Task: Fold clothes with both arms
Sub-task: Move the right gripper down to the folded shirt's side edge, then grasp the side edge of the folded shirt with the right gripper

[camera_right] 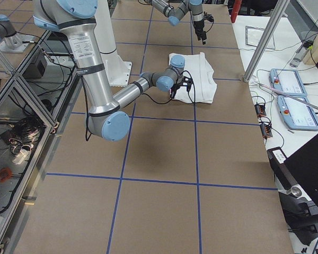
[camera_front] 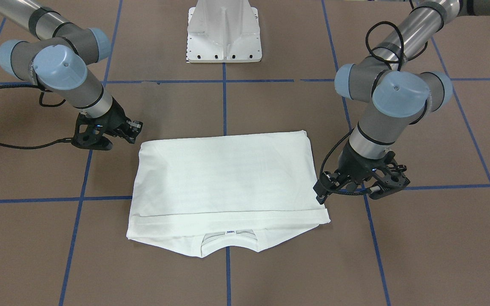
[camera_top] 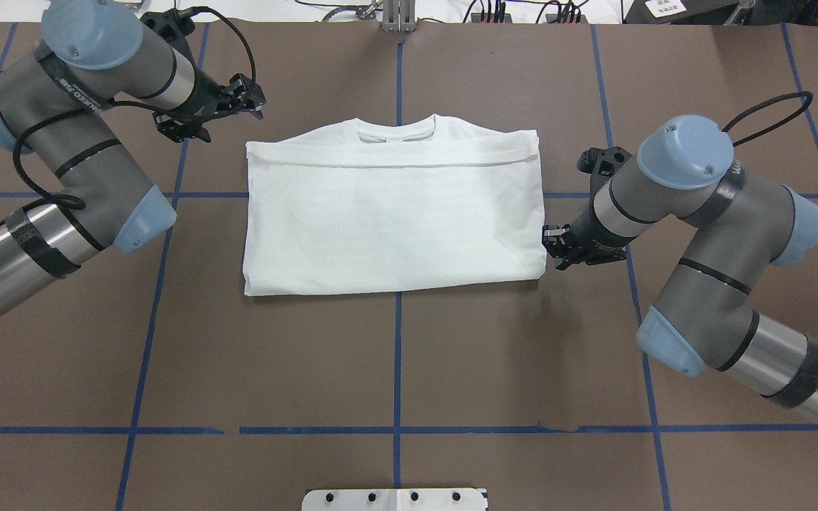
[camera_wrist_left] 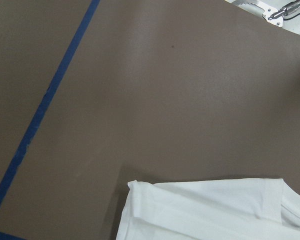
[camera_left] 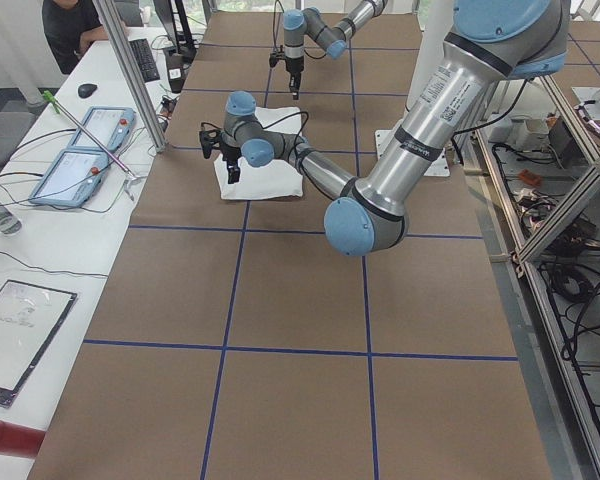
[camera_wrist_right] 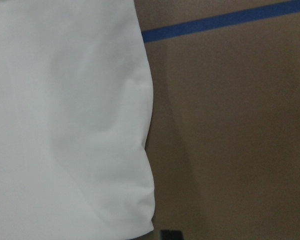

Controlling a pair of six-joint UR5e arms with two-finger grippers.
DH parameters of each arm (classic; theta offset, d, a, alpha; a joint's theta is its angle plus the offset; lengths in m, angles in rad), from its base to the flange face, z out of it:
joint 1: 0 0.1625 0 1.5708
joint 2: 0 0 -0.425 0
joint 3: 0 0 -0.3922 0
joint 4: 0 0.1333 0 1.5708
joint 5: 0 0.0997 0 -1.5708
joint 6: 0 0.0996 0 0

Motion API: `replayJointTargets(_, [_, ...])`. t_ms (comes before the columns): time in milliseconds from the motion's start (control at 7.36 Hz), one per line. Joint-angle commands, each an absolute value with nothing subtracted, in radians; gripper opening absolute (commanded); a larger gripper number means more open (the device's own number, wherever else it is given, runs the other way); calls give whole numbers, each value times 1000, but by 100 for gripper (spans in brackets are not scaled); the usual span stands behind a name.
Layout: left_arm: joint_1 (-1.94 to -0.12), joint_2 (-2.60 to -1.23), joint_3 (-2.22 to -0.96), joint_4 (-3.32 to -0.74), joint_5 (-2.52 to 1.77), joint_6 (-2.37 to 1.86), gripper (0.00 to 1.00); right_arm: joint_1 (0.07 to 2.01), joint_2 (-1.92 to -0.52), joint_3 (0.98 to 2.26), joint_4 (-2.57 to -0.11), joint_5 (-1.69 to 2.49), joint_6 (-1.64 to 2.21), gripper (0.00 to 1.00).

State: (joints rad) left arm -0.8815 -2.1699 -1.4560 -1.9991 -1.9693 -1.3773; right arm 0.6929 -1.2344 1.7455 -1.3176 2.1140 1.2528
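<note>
Folded white shirt [camera_top: 395, 213] lies centred on the desk [camera_top: 395, 355], collar away from the pedestal [camera_top: 395, 499]. Left tool [camera_top: 242, 99] hangs near a collar-side corner, right tool [camera_top: 552, 245] just beside the opposite edge; the left is spread wide, the right is closed.

No readable text (arm sticker [camera_left: 442, 97] too blurred)

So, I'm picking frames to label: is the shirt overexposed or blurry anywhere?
Overhead exterior: the shirt is bright, creases washed out, hem seam readable. Right wrist-mounted: cloth soft, nearly featureless, with a shadow on the table. Left wrist-mounted: fold edges crisp.
</note>
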Motion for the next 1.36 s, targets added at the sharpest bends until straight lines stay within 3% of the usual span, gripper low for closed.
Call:
replayJointTargets(0, [-882, -2164, -1457, -1999, -1968, -1374, 100, 675, -1224, 1744, -1305, 2106, 1246, 100])
replayJointTargets(272, [-881, -2164, -1463, -1999, -1968, -1378, 100, 672, -1213, 1732, -1307, 2073, 1246, 100])
replayJointTargets(680, [-881, -2164, -1465, -2000, -1970, -1378, 100, 667, -1135, 1602, -1305, 2047, 1246, 96])
replayJointTargets(816, [-882, -2163, -1463, -2000, -1968, -1378, 100, 660, -1135, 1601, -1307, 2048, 1249, 90])
replayJointTargets(952, [-882, -2163, -1465, -1999, -1968, -1378, 100, 657, -1135, 1606, -1305, 2048, 1252, 73])
replayJointTargets(1223, [-882, -2155, -1465, -2002, -1968, -1378, 100, 658, -1144, 1618, -1305, 2056, 1250, 9])
